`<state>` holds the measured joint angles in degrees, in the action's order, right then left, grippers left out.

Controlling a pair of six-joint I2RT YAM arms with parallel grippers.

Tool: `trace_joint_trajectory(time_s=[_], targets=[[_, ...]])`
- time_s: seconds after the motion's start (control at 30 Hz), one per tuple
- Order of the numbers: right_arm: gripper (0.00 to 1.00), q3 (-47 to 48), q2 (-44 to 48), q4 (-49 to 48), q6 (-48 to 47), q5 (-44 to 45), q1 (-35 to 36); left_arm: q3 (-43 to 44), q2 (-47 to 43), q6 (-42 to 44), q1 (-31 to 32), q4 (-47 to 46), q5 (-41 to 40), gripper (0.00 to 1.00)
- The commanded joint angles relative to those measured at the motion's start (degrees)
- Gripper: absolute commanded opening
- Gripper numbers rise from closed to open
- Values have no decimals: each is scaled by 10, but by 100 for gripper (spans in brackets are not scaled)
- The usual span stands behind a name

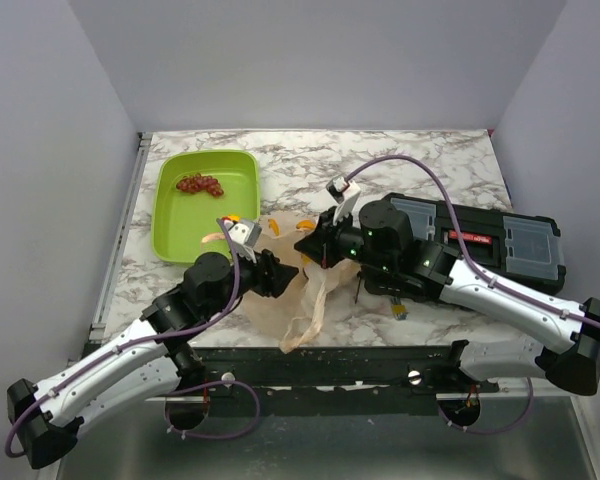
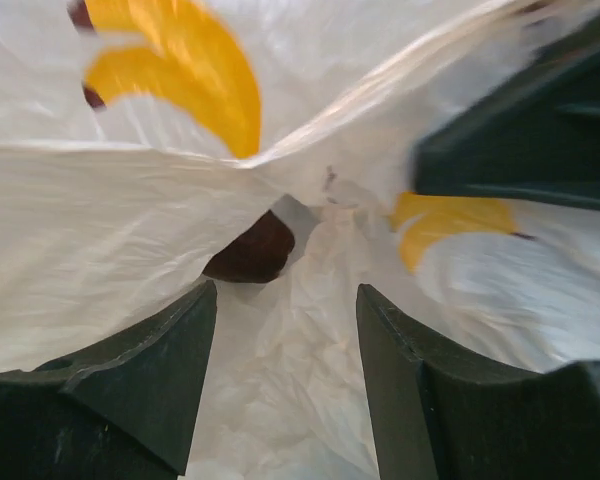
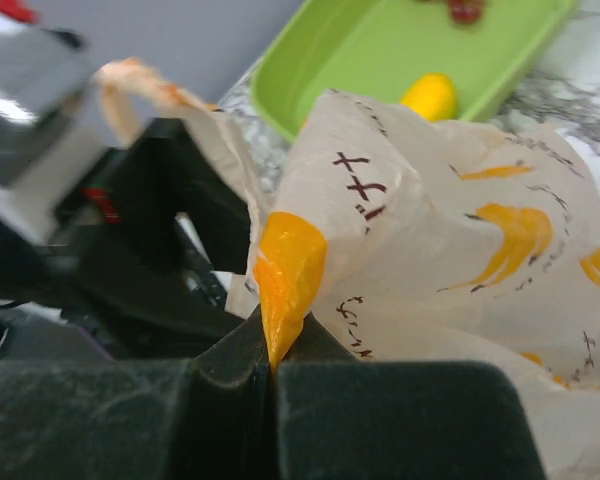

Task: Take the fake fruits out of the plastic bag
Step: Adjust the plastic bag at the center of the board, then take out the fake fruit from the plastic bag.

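The plastic bag (image 1: 302,292) lies crumpled at the table's front edge between my two grippers. My left gripper (image 1: 283,272) is open, and in its wrist view the fingers straddle bag film (image 2: 285,300). A dark brown shape (image 2: 252,250) shows through a gap in the folds; I cannot tell what it is. My right gripper (image 1: 315,247) is shut on a pinch of the bag (image 3: 273,368) at an orange print and holds it up. The dark red grapes (image 1: 198,184) and the yellow mango (image 3: 429,95) lie in the green tray (image 1: 180,230).
A black toolbox (image 1: 490,240) lies under the right arm at the right of the table. A peach bag handle (image 1: 212,237) reaches over the tray's near rim. Grey walls stand close on three sides.
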<state>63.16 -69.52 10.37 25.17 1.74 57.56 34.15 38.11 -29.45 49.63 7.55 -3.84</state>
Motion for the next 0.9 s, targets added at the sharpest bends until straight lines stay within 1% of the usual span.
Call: trace_joint_trajectory(time_s=[0.0, 0.07, 0.2, 0.4, 0.5, 0.6, 0.73, 0.87], targets=[[1, -5, -1, -31, -19, -157, -3, -27, 8, -39, 3, -15, 13, 56], [1, -26, 2, -5, -15, -150, -2, -37, 13, -45, 4, 0, -3, 56], [1, -80, 23, 47, -4, -104, -2, -64, 25, -46, 4, -7, -17, 56], [1, -114, 67, 77, 13, -49, -2, -74, 78, -28, 4, -52, -11, 58], [1, -118, 77, 84, 20, -35, -2, -73, 112, -30, 4, -65, -17, 63], [1, -123, 85, 84, 27, -30, -2, -67, 139, -27, 4, -71, -34, 66], [1, -126, 88, 81, 34, -28, -2, -43, 187, -19, 4, -72, -76, 76], [1, -119, 85, 83, 31, -28, -2, 5, 259, -7, 4, -73, -64, 81]])
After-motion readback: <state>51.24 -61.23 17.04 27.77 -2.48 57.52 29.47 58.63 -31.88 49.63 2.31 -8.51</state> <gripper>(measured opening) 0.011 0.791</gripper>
